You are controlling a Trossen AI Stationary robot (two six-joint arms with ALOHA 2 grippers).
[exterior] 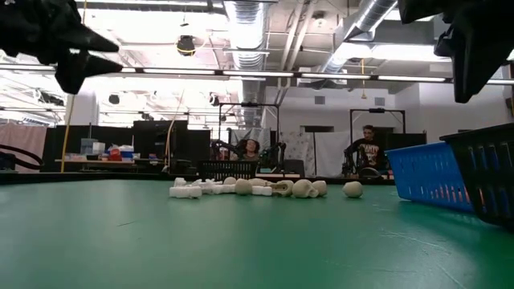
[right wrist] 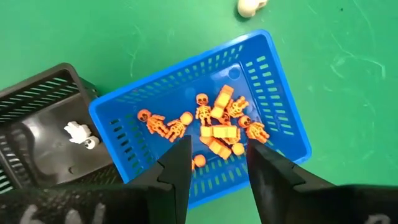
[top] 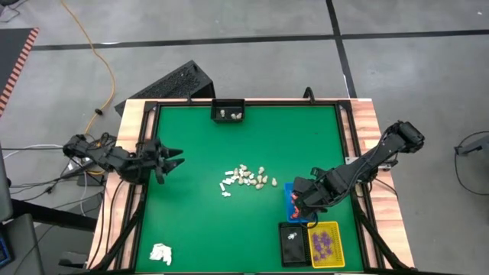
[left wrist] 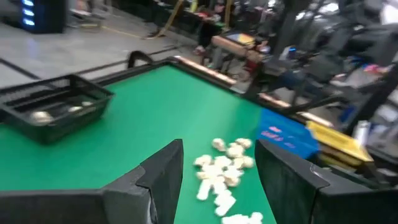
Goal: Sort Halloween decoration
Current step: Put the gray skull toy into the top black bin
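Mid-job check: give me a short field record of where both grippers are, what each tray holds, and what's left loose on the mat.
right gripper: open, above the blue tray, nothing held
blue tray contents: orange skeleton pieces
left gripper: open, waiting at the mat's left edge
unsorted pile: white and cream pieces, mid-mat
yellow tray: purple pieces
near black tray: one white figure
far black tray: a few pale pieces
white wad: mat's near-left corner

Lab: exposed ducts (exterior: 249, 20), workbenches (exterior: 112, 164)
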